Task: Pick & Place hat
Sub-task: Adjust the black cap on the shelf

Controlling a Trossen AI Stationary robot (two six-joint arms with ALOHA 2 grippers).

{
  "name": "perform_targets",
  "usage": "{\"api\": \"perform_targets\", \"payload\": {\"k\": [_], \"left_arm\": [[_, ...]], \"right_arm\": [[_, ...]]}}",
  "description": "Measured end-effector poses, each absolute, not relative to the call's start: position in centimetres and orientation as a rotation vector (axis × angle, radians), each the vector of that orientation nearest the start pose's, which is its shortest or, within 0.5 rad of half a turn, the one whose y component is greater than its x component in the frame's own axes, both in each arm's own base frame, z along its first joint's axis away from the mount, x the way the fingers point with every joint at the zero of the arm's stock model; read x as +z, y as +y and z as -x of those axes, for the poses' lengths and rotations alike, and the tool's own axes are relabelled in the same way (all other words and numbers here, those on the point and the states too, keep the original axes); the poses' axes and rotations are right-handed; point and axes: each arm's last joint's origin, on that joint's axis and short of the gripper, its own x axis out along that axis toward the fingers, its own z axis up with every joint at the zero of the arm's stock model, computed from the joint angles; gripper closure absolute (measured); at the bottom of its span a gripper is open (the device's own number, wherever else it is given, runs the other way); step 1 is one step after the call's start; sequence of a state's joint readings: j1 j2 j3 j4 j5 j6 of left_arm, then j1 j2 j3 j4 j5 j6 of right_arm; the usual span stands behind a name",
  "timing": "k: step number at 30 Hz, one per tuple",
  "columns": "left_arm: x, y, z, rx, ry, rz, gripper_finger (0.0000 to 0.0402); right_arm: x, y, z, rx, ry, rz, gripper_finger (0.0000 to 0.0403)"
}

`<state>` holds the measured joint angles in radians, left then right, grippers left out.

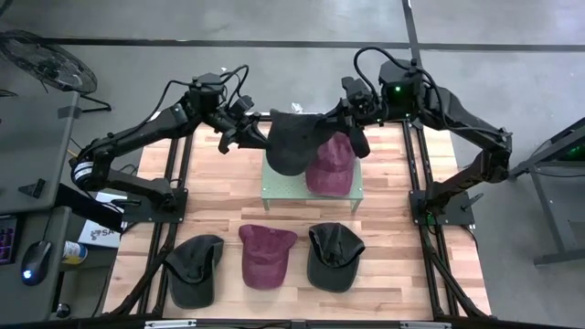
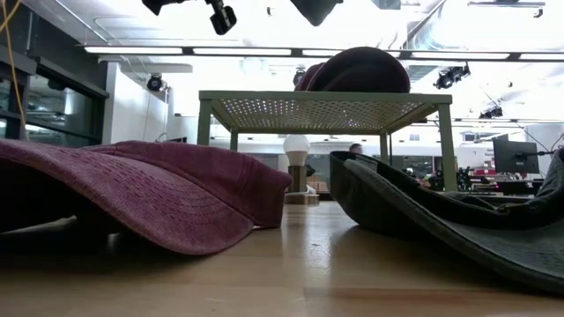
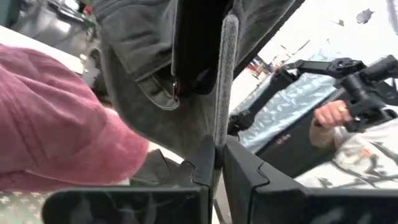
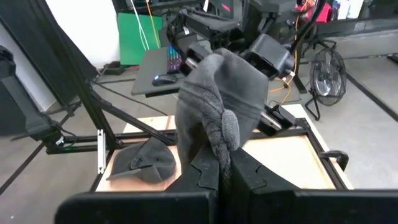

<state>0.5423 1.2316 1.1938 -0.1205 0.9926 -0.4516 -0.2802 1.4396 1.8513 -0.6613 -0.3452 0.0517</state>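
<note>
A dark grey hat hangs in the air over the small green stand at the table's far middle, between my two grippers. My left gripper is shut on its left side and my right gripper is shut on its right side. A maroon hat rests crown up on the stand's right half, partly under the grey hat. My left gripper pinches a thin edge of the grey hat between its two fingers, coming level from the table's left. The hat's open inside faces this wrist view, and the hat is lifted clear of the stand. My right gripper pinches a bunched fold of the grey hat's cloth between its two fingers, coming from the table's right and slanting slightly down. The hat stands out past the fingertips, clear of the stand.
Three more hats lie in a row near the table's front edge: a dark grey one on the left, a maroon one in the middle, a dark grey one on the right. A person's hand shows beyond the table.
</note>
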Motion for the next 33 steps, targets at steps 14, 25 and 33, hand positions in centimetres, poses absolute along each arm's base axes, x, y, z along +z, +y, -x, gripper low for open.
{"api": "perform_targets", "payload": {"k": [14,25,33], "left_arm": [[38.9,11.1,-23.1,-0.41,0.259,0.635,0.0396],[40.3,9.3,-19.7,-0.253,0.246,0.582,0.0396],[39.8,8.3,-17.5,-0.188,0.105,0.575,0.0396]], "right_arm": [[49.2,-6.9,-27.0,-0.02,0.264,-0.145,0.0362],[50.3,-6.7,-24.6,-0.162,0.242,-0.125,0.0243],[51.4,-6.1,-22.1,-0.204,0.207,-0.128,0.0225]]}}
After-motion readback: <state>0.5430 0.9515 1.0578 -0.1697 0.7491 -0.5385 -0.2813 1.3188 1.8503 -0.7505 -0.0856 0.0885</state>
